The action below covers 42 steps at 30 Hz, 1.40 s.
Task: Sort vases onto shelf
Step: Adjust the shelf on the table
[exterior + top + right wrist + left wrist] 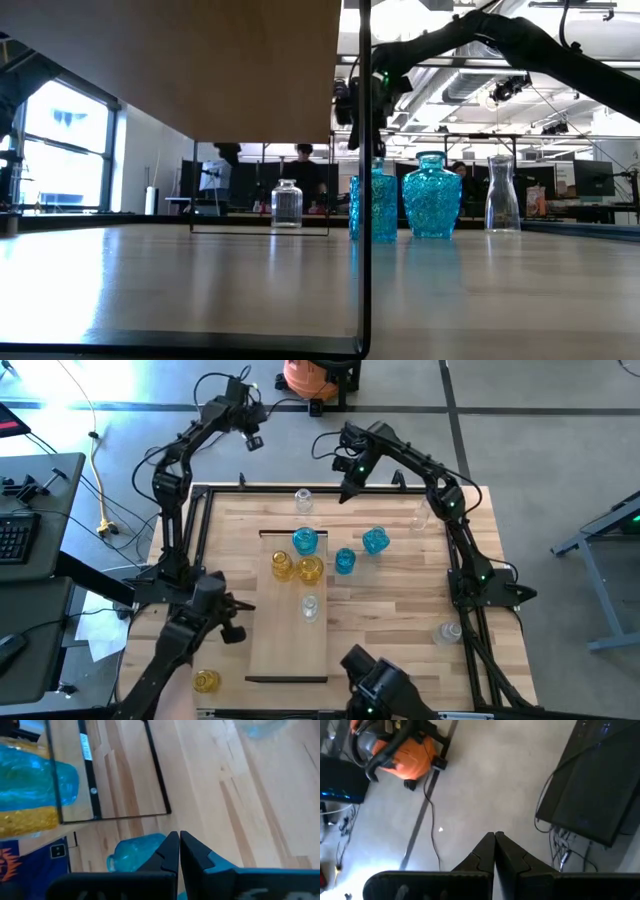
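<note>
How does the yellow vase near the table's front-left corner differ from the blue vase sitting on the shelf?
The yellow vase rests on the plank table, off the shelf; the blue vase stands on the shelf's far end. The yellow one sits alone; the blue one has two yellow vases beside it. Both are small translucent glass.

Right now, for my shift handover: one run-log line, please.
left gripper shut, off-table | right gripper shut, empty, above table | shelf: four vases

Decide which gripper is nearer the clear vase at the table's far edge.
Right. The right gripper hangs just beside the clear vase; the left gripper is farther, beyond the table edge over the floor.
</note>
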Each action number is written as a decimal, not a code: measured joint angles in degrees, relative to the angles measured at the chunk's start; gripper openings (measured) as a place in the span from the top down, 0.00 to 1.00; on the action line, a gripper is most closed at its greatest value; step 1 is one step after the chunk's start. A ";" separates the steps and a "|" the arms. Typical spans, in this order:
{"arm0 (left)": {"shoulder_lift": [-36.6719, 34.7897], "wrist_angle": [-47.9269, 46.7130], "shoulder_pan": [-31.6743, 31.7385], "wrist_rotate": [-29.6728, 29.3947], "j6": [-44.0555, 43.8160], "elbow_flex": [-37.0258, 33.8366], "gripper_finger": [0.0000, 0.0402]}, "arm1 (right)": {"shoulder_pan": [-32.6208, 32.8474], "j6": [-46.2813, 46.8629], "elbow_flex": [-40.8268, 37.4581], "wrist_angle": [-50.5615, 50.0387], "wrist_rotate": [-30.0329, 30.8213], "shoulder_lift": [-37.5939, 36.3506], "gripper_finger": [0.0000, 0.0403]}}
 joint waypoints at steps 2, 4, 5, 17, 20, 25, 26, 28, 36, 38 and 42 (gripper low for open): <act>0.14 -1.03 -0.31 -0.15 -1.37 0.00 1.00 | 0.10 -1.20 0.00 -0.43 -0.17 -0.98 1.00; 0.08 -1.04 -0.33 -0.30 -4.74 0.00 1.00 | 0.13 -2.38 0.00 0.43 -0.30 -2.09 1.00; -0.10 -1.06 -0.25 -0.31 -7.12 0.00 1.00 | 0.13 -2.85 0.00 1.26 -0.32 -2.57 1.00; -14.15 -0.40 3.02 24.22 -38.01 -0.04 1.00 | 0.14 -2.93 0.00 18.64 0.06 -4.91 1.00; -19.85 -0.37 2.06 31.58 -42.20 -0.02 1.00 | 0.26 -2.59 0.00 25.84 0.20 -4.91 1.00; -28.95 -0.40 -1.96 33.24 -44.17 0.00 1.00 | -0.67 7.08 0.00 39.26 -4.15 -3.87 1.00; -30.60 -0.33 -2.91 33.33 -44.66 0.04 1.00 | -1.09 10.71 0.02 42.37 -7.43 -3.06 1.00; -33.36 -0.38 -4.67 33.33 -45.22 0.04 1.00 | -1.88 18.96 0.02 48.50 -12.86 -1.13 1.00; -41.16 -0.42 -10.37 29.63 -48.21 0.04 1.00 | -4.05 35.04 0.00 53.80 -16.13 4.54 1.00; -42.31 -0.42 -11.49 29.49 -48.19 0.04 1.00 | -4.92 37.90 0.02 53.72 -19.29 5.91 1.00; -43.55 -0.40 -13.19 29.30 -48.21 0.04 1.00 | -5.92 40.50 -0.05 53.46 -24.16 7.93 1.00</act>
